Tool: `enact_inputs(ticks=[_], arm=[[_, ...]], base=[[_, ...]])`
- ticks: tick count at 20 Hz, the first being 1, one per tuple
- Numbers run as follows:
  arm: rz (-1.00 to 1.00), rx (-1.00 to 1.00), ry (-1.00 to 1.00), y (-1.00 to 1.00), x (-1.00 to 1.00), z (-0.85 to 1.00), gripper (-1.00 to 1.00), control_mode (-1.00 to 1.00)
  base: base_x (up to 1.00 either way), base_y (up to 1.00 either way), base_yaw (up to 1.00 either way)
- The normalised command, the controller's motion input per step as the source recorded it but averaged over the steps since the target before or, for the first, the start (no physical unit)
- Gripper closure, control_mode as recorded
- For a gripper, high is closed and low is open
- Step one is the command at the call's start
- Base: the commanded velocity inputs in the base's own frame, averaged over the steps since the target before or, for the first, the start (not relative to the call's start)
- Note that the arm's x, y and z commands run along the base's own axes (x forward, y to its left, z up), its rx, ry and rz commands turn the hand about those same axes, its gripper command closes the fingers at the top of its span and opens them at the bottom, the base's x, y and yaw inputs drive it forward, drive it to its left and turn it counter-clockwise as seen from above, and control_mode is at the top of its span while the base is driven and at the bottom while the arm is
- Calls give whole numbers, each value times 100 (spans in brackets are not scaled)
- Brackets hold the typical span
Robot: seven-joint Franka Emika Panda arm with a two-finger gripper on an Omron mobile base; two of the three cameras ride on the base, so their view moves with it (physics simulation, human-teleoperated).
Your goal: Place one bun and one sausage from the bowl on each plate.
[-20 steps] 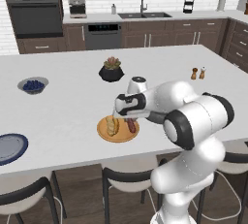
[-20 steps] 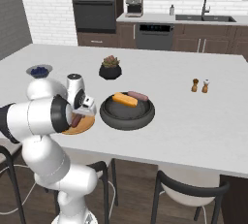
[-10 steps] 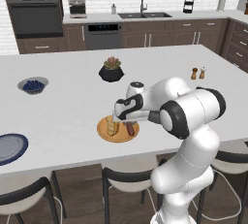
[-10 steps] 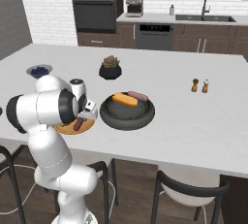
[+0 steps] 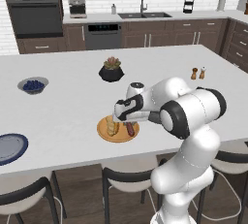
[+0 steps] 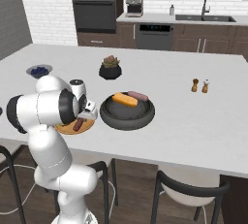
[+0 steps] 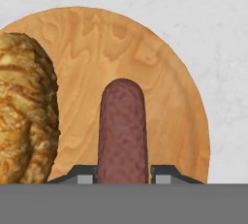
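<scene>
Since the earlier frames, the arm has been folded lower and closer over the orange plate (image 5: 117, 133), lowering the sausage onto it, while the other things on the table (image 5: 68, 106) are unmoved. At far left of the left base view, the blue plate (image 5: 9, 148) is seen bare near the table's front edge, with a blueberry bowl (image 5: 33, 85) above it. At centre, a bun (image 5: 112, 126) and a sausage (image 5: 130, 129) are seen side by side on the orange plate. The hand (image 5: 127, 121) is lowered with the sausage; in the hand view, the dark fingertips (image 7: 83, 175) are set on either side of the sausage's near end, so it is grasped or very nearly so, the sausage lying flat on the plate. A plant pot (image 5: 111, 71) is placed above centre, and two shakers (image 5: 197, 73) at right. In the right base view, the bowl (image 6: 127, 112) sits just right of the orange plate, holding another bun (image 6: 125, 100) and sausage (image 6: 137, 96).
</scene>
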Motion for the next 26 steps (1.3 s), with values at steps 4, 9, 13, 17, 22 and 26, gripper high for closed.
enact_inputs(ticks=[4, 9, 13, 17, 22, 26], arm=[[0, 0, 0, 0, 0, 0, -100, -100], [1, 0, -3, 0, -1, 7, -100, -100], [6, -8, -13, -14, -40, 88, -100, -100], [15, -6, -8, -48, -53, 96, -100, -100], [22, -8, -3, -70, -45, 81, -100, -100], [29, 0, -1, -100, -3, 57, -100, -100]], base=[[0, 0, 0], [0, 0, 0], [0, 0, 0], [0, 0, 0], [0, 0, 0], [0, 0, 0]])
